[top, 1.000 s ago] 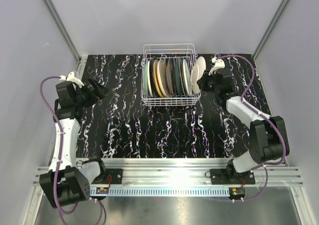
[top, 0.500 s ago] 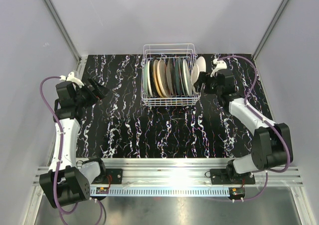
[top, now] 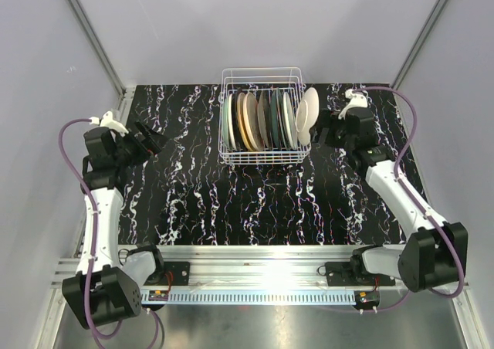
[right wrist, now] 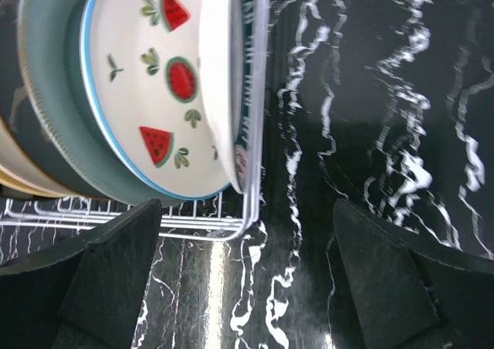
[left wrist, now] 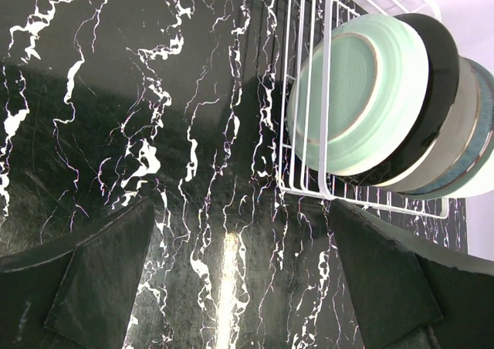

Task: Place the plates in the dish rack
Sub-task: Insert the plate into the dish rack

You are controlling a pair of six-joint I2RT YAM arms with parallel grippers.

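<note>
The white wire dish rack (top: pixel 260 154) stands at the back middle with several plates on edge in it, a pale green plate (left wrist: pixel 351 94) at its left end beside a dark plate (left wrist: pixel 434 63). At the right end a white plate (top: pixel 308 114) leans against the rack's right wall, next to a watermelon-print plate (right wrist: pixel 150 86). My right gripper (top: pixel 319 130) hangs open just right of that white plate, apart from it; the rack's corner (right wrist: pixel 251 218) shows between its fingers. My left gripper (top: pixel 157 141) stands open and empty over the table, well left of the rack.
A black marbled tabletop (top: pixel 255 202) stretches in front of the rack. Grey walls close in the back and both sides. An aluminium rail (top: pixel 262 268) with the arm bases runs along the near edge.
My right gripper opened, let go of the white plate and drew back to the right. The plate stays leaning at the rack's right end. The left arm barely moved.
</note>
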